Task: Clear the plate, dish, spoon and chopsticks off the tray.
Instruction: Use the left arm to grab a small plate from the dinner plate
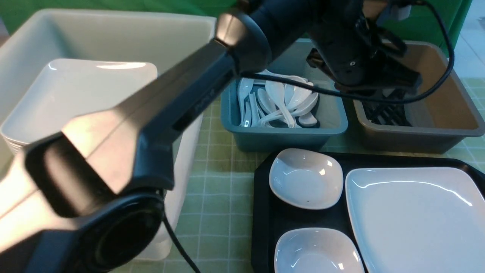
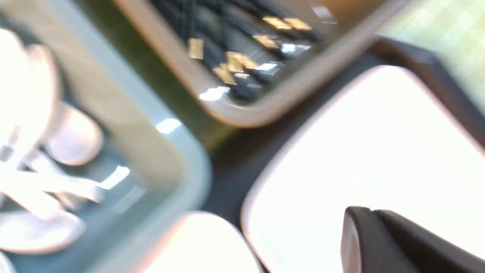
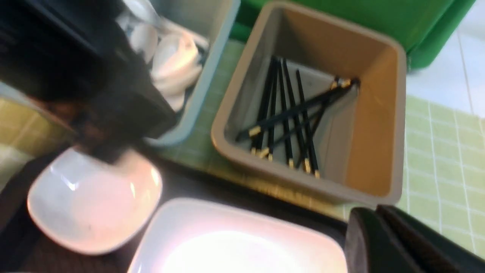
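the plate [image 1: 416, 220] lies flat on the right part of the tray [image 1: 261, 212]. it is glossy white and square, with rounded corners and a shallow raised rim. being square it shows no long axis, and its left edge runs just beside two small dishes. the far dish [image 1: 306, 178] and the near dish [image 1: 316, 252], both deep and white, sit one behind the other along the tray's left side.

beyond the tray, the chopsticks [image 3: 288, 121] lie in the brown bin [image 1: 454, 125]. they are thin black sticks with gold ends. most have their long axis running from the wall nearest the tray to the far wall, and some lie crossed slantwise over them.

the spoons [image 1: 280, 106] are heaped in the teal bin [image 1: 284, 138], glossy white, handles pointing several ways.

the left gripper [image 1: 379, 87] hangs over the brown bin's left part; its jaws are nearly shut. the right gripper [image 3: 394, 242] is nearly shut too.
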